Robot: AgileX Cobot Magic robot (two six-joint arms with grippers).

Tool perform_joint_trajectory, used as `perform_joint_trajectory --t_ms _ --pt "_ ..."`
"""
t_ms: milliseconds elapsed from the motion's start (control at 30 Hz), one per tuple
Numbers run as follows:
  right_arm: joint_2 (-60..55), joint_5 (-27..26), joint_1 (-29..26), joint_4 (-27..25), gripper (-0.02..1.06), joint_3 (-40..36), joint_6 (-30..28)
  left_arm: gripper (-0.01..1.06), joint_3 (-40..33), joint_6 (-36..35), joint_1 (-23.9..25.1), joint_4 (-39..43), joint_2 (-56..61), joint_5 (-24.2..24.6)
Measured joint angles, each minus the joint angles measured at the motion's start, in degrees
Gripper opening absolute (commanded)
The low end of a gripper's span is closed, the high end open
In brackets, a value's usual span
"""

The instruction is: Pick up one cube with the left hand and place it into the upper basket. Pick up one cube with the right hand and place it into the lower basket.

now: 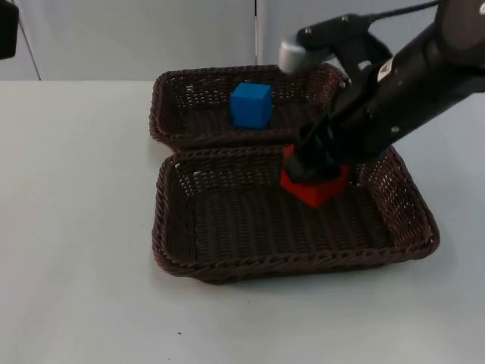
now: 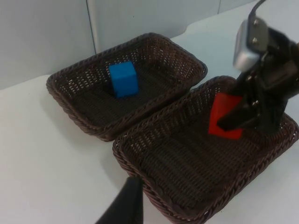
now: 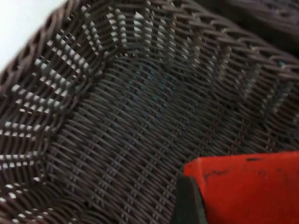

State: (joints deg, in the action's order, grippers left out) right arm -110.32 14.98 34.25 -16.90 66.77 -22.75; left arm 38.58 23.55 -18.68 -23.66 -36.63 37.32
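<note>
**Red cube held over the lower basket, blue cube lying in the upper one**

The surface (image 1: 76, 227) is smooth, matte white, ending at a grey partition wall (image 1: 136, 34). The left claw (image 2: 126, 205) shows as a single black tapered fingertip hovering above the surface just beside the lower basket's rim; whether it is wide or narrow cannot be told, and that arm waits.

Two rectangular baskets of dark brown woven wicker stand touching along their long sides, each with a braided rim and sloping openwork walls through which the white surface shows. In the upper basket (image 1: 170, 95) lies a blue cube (image 1: 251, 105), smooth-faced with crisp edges, resting flat on the woven floor near the middle.

Further right, the lower basket (image 1: 227, 262) has a tight ribbed weave across its floor. Over its far right part is the right claw (image 1: 314, 171), clamped on a red cube (image 1: 312, 187), which is tilted with one corner pointing down, close to the floor of the basket. The red face shows faint dark scuff marks in the right wrist view. No readable writing or brand appears on cubes or baskets.
</note>
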Motion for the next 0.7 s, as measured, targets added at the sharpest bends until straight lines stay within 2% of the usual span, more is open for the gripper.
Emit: perform_joint_trajectory --t_ms 233,467,500,600,633,700 --pt "-5.3 -3.0 0.0 -0.1 0.0 0.0 0.1 1.01 0.0 0.0 0.0 0.0 0.0 0.0" --pt "-7.9 -3.4 0.0 -0.1 0.02 0.0 0.1 1.01 0.0 0.0 0.0 0.0 0.0 0.0" --pt "-8.0 -3.5 0.0 -0.1 0.06 0.0 0.1 1.01 0.0 0.0 0.0 0.0 0.0 0.0" --pt "-8.0 -3.7 0.0 -0.1 0.3 0.0 0.1 1.01 0.0 0.0 0.0 0.0 0.0 0.0" --pt "-8.0 -3.7 0.0 -0.1 0.3 0.0 0.1 1.01 0.0 0.0 0.0 0.0 0.0 0.0" --pt "-8.1 -3.8 0.0 -0.2 0.46 0.0 0.1 1.01 0.0 0.0 0.0 0.0 0.0 0.0"
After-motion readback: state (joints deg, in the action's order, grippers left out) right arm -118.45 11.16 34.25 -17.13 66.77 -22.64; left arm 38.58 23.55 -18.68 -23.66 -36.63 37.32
